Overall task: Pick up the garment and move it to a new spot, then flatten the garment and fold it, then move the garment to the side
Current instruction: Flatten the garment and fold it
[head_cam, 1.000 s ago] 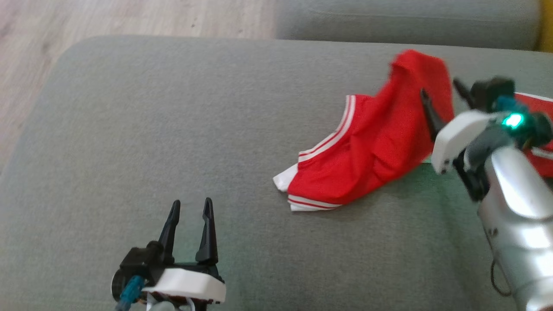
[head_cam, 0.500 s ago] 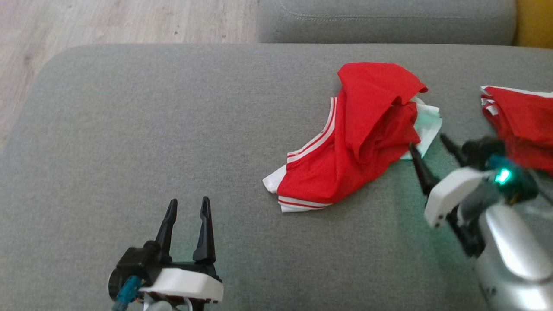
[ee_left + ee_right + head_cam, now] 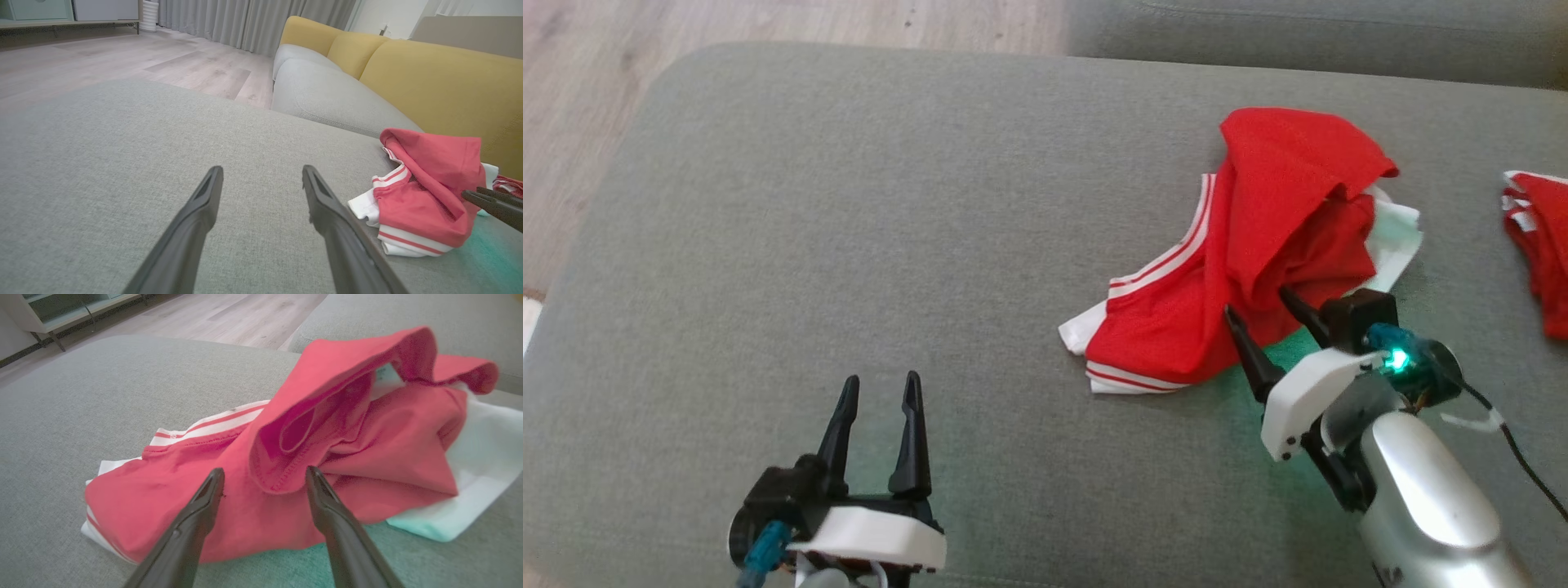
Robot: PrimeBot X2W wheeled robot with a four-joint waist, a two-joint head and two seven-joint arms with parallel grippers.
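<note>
Red garment [image 3: 1258,220]: It lies in a bumpy heap on the grey sofa cushion [image 3: 890,204], over on the right side. One red flap stands up like a little tent. A white striped edge shows on its left and a white part [image 3: 1392,237] pokes out on its right.
Right end effector [image 3: 1258,306]: Its two dark fingers are spread wide apart and hold nothing. The tips sit just at the near edge of the heap.
Left end effector [image 3: 880,384]: It is wide apart too, holds nothing, and is low on the near left, well apart from the garment.
What changed: A second ago the right end effector was up by the far right part of the garment. Now the cloth lies loose, and the fingers are down by its near side.
What it means: The garment looks dropped in its new spot. The flattening and folding are not done yet.
Other red cloth [image 3: 1539,245]: It lies apart at the far right edge.
</note>
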